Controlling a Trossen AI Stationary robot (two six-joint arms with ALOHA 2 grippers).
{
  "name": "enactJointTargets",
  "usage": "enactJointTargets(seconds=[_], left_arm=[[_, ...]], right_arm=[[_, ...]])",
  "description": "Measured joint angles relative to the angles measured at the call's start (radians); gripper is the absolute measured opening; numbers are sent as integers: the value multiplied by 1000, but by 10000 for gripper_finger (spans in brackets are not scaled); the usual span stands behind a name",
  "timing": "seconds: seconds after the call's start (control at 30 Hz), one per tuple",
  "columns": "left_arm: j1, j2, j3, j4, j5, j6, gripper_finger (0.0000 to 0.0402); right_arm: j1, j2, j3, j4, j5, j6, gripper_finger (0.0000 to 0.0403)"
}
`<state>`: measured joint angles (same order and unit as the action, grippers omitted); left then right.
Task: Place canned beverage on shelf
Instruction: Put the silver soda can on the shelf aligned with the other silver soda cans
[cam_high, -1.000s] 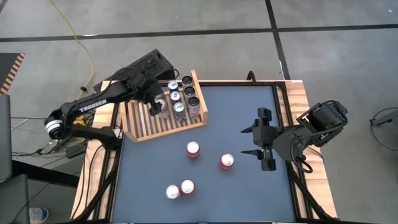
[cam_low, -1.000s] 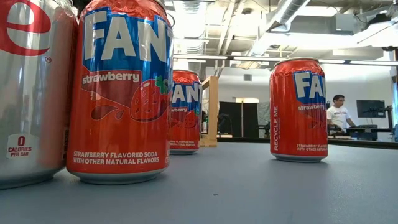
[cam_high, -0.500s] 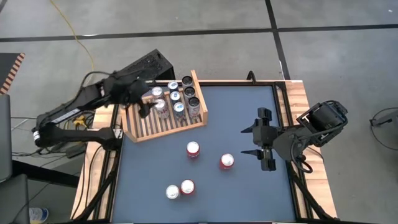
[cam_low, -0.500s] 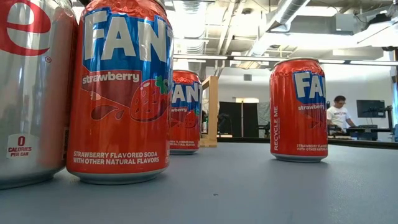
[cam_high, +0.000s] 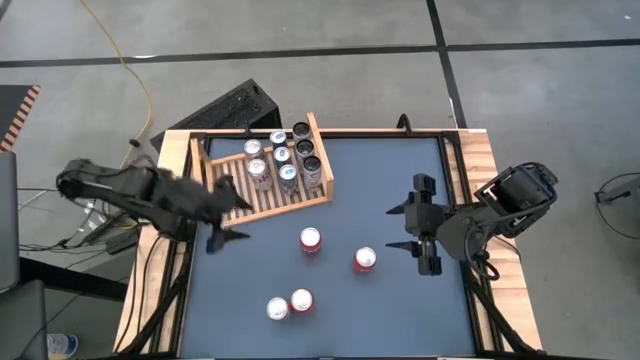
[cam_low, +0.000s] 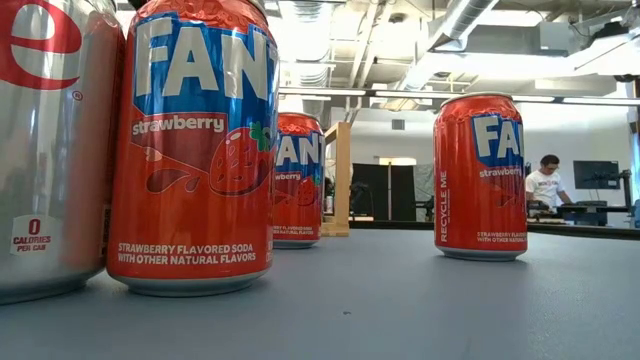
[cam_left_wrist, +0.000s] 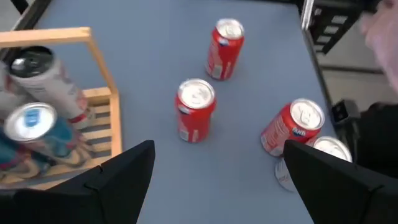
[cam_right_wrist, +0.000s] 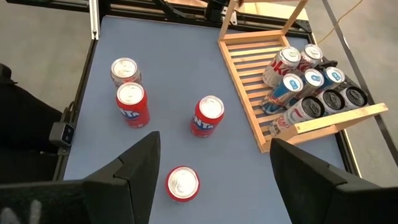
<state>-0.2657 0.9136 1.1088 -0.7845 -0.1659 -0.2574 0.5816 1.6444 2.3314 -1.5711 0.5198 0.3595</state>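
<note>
Four cans stand loose on the bench (cam_high: 400, 170), which has a dark blue-grey top edged in light wood: a red strawberry-soda can (cam_high: 310, 241) near the middle, a second red can (cam_high: 365, 260) to its right, and nearer the front edge a third red can (cam_high: 301, 301) touching a silver can (cam_high: 277, 309). All four stand upright with silver tops and pull tabs; at table height the red ones show blue bands with white lettering and a strawberry picture. The bench stands on a grey concrete floor where a yellow cable (cam_high: 130, 70) trails, and a black ridged box (cam_high: 235, 104) sits just behind the shelf. The low view looks into a workshop with ceiling ducts, where a person in a white shirt (cam_low: 545, 183) sits by a monitor. The shelf (cam_high: 250, 205), a light-wood slatted rack with raised side boards, lies at the back left corner and holds eight cans (cam_high: 280, 157) bunched toward its back end: silver, blue and dark ones. The left gripper (cam_high: 224, 212) hovers at the shelf's front edge, fingers spread wide and holding nothing. The right gripper (cam_high: 420, 222) waits at the bench's right side, partly open and empty.
</note>
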Motion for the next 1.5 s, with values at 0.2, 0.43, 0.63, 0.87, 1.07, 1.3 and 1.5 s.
enactJointTargets(seconds=[0.2,0.43,0.63,0.87,1.07,1.3,1.5], left_arm=[[-248,186,3,47,-138,-112,342],[-463,418,64,38,-294,-304,342],[-518,602,216,35,-339,-327,342],[-555,743,301,16,-339,-302,341],[-562,742,297,27,-376,-296,341],[-566,742,265,87,-365,-280,341],[-548,739,177,230,-320,-234,341]], right_arm=[[0,0,0,0,1,18,276],[0,0,0,0,1,32,276],[0,0,0,0,1,28,276],[2,13,0,0,1,35,276],[6,29,1,0,0,35,276],[6,58,2,0,-3,33,276],[3,75,1,0,-9,26,276]])
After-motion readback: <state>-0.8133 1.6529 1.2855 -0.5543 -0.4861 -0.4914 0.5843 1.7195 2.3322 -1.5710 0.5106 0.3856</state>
